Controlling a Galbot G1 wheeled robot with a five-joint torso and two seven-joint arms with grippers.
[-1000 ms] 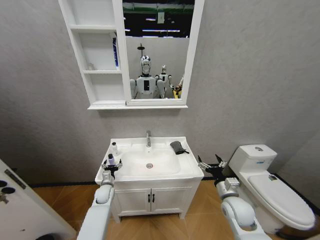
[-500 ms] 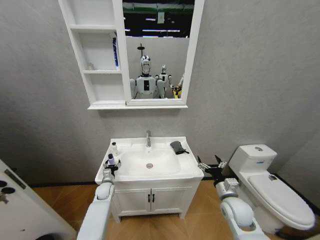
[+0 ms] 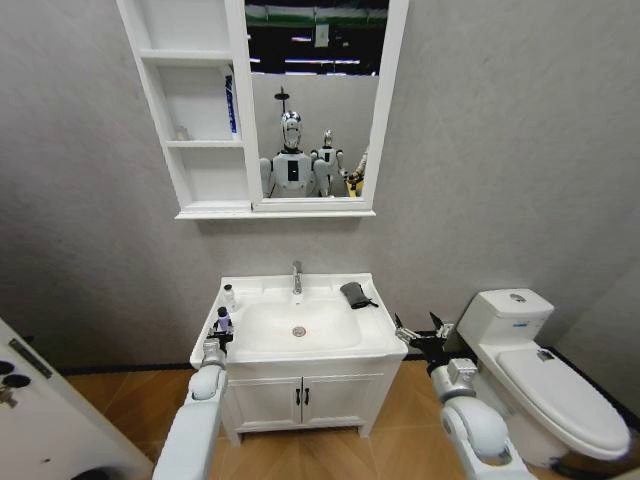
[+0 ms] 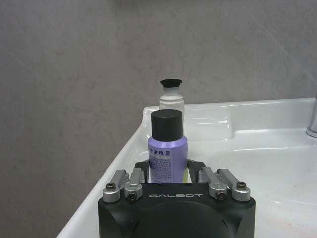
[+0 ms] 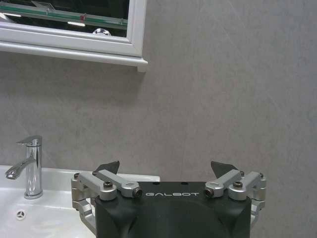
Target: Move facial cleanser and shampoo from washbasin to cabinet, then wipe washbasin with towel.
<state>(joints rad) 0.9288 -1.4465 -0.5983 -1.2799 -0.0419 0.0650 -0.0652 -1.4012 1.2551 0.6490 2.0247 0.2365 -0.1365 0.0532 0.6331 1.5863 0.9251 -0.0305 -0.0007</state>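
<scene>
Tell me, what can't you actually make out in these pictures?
- Left gripper: its own body hides where the fingers meet the purple bottle.
- Clear bottle: lower part hidden behind the purple bottle.
- Small item on the cabinet shelf: too small in the head view.
- Purple bottle's label text: unreadable.

Left gripper [image 3: 218,334] raised forward, closed around something, right gripper [image 3: 422,332] raised, fingers spread apart

A bathroom was shown: a white washbasin [image 3: 385,340] with a chrome tap [image 3: 297,277] was set on a two-door vanity [image 3: 300,400], a toilet [image 3: 545,380] beside it, a mirror [image 3: 318,100] and shelf cabinet [image 3: 195,110] above it.
</scene>
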